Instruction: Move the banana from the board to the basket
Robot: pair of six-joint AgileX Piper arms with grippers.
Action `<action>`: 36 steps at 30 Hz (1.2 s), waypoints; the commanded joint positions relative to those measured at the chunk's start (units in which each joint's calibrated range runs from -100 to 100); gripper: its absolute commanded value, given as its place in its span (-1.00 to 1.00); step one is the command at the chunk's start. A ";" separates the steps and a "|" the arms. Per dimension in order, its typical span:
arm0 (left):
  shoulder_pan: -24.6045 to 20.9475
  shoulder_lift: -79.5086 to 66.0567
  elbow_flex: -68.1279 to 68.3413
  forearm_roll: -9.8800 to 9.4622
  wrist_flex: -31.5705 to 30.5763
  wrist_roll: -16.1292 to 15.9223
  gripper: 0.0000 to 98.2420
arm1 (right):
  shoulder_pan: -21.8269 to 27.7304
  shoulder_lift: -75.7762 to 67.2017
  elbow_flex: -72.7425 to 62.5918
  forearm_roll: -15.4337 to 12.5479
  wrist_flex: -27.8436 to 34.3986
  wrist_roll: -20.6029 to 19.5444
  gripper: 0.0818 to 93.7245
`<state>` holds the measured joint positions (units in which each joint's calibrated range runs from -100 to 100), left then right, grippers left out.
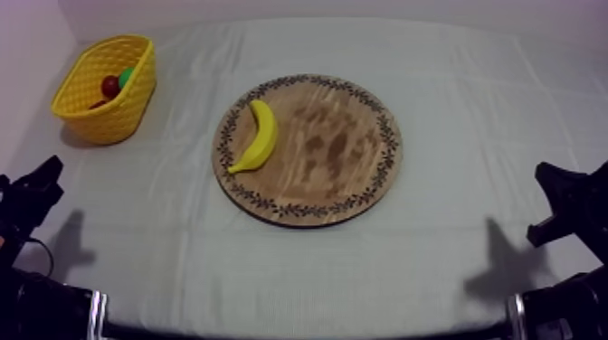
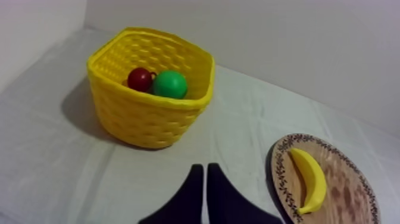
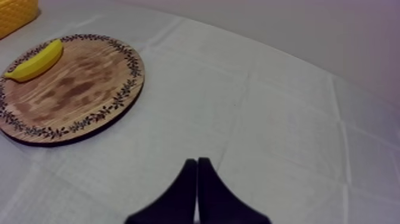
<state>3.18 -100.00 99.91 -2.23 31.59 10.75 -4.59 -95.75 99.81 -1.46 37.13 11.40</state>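
Yellow banana (image 1: 259, 137) lies on the wooden board (image 1: 344, 172), ahead and to the right of the left gripper (image 2: 205, 174), which is clenched on nothing. The right gripper (image 3: 197, 164) is likewise closed and empty, with the board ahead to its left. The pick looks not yet begun. The left gripper, with the yellow basket (image 1: 113, 122) just ahead, would need to open, reach over and straddle the banana.

Black left pincer (image 2: 205, 171), black right pincer (image 3: 197, 162), smooth matte fingers (image 2: 187, 199) tapering to narrow tips

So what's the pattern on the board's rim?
Dark leafy vine around the board; clearest in right wrist view.
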 commanded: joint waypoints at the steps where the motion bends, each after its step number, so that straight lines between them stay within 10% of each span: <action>1: 0.62 0.00 -0.02 -0.29 0.34 0.36 -1.00 | 0.37 0.00 -0.03 0.46 0.13 -0.34 -0.99; 21: 0.36 0.29 -0.08 -0.04 0.43 -1.17 -1.00 | 0.37 0.00 -0.03 0.46 0.13 -0.37 -0.99; 28: 0.45 7.18 -5.54 4.19 -0.35 -5.30 -1.00 | 0.37 0.00 -0.03 0.46 0.13 -0.39 -0.99; 36: 2.09 21.27 -22.55 4.69 5.86 -8.70 -1.00 | 0.31 0.00 -0.03 0.46 0.13 -0.35 -0.99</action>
<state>5.19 -83.16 83.44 2.44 35.97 2.57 -4.22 -95.75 99.81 -1.02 37.21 11.04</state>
